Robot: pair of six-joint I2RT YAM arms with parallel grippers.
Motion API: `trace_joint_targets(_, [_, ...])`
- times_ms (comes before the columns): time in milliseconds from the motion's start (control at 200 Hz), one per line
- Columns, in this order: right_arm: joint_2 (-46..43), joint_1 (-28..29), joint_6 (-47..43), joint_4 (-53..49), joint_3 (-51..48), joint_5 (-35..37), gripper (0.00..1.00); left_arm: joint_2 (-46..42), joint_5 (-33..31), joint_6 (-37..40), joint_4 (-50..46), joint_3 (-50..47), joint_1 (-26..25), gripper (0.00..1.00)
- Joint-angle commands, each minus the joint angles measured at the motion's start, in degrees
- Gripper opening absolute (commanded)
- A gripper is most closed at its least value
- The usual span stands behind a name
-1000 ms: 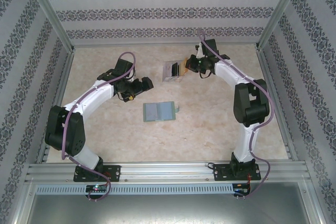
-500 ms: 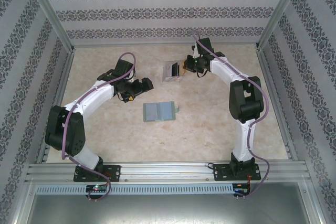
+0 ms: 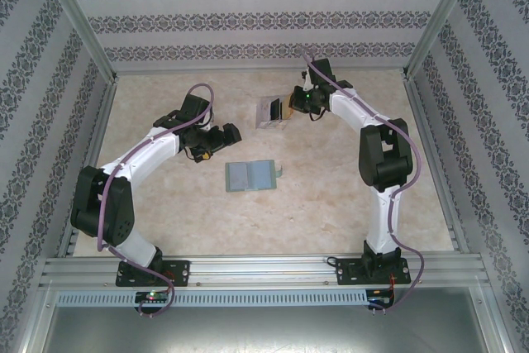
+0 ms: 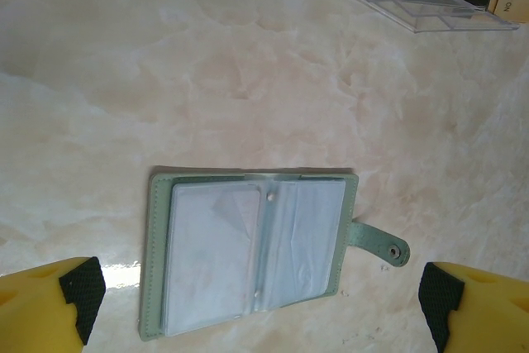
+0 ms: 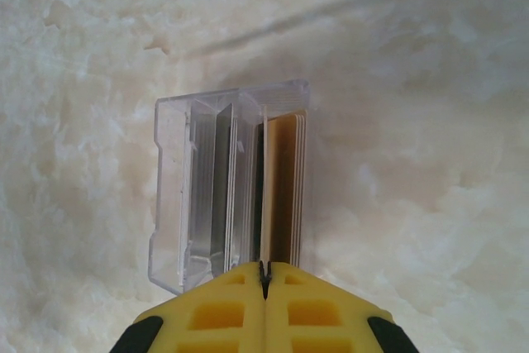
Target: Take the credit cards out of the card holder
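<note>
Two arms reach over a pale marbled table. The left arm bends in from 7 o'clock and the right arm rises from 5 o'clock toward the far side.

Near the table's middle lies the grey-green wallet, spread open and flat with its pale blue-grey pockets facing up. From the left wrist its snap strap sticks out at 3 o'clock, resting on the table. I can see no card in the pockets.

At about 12 o'clock from the wallet, and apart from it, stands a clear plastic tray. From the right wrist its slots run away from the camera, and a stack of orange-tan cards stands on edge in the slot at 3 o'clock, beside a thin dark piece.

The left gripper hangs at 10 o'clock from the wallet. Its jaws are spread wide and hold nothing, and its black pads show on either side of the wallet without touching it.

The right gripper is at the tray's 3 o'clock side in the top view. Its yellow jaws are pressed together over the tray's near rim, in line with the cards. A thin dark line runs along their seam. Whether a card edge is pinched there cannot be made out.
</note>
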Motion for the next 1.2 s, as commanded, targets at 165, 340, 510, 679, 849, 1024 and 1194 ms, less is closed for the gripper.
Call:
trace_joint_targets(165, [-1.0, 0.29, -1.28, -2.06, 2.55, 0.4, 0.27, -1.3, 0.35, 1.04, -1.12, -1.07, 0.64, 0.99])
trace_joint_targets(340, [-4.79, 0.7, -1.78, -3.39, 1.83, 1.4, 0.31, -1.35, 0.12, 1.0, -1.29, -1.17, 0.8, 0.99])
trace_joint_targets(510, [-10.65, 2.57, -3.31, -4.93, -2.87, 3.87, 0.39, -1.28, -0.64, 0.58, -1.56, -1.49, 1.01, 0.99])
trace_joint_targets(679, [-18.41, 8.48, -4.51, -5.83, -12.53, 7.29, 0.49, -1.85, -1.94, 0.6, -1.74, -2.86, 2.19, 0.99])
trace_joint_targets(849, [-22.96, 18.37, -2.82, -5.32, -21.87, 8.83, 0.54, -2.9, -2.49, 0.3, -1.34, -4.95, 4.33, 0.99])
trace_joint_targets(1024, [-20.88, 27.18, 0.18, -4.31, -25.39, 10.19, 0.56, -3.68, -3.29, -0.78, -0.77, -6.53, 5.78, 0.99])
trace_joint_targets(1194, [-15.45, 31.61, 1.39, -4.69, -22.2, 12.35, 0.56, -3.99, -2.98, -1.68, -0.99, -6.88, 6.84, 0.99])
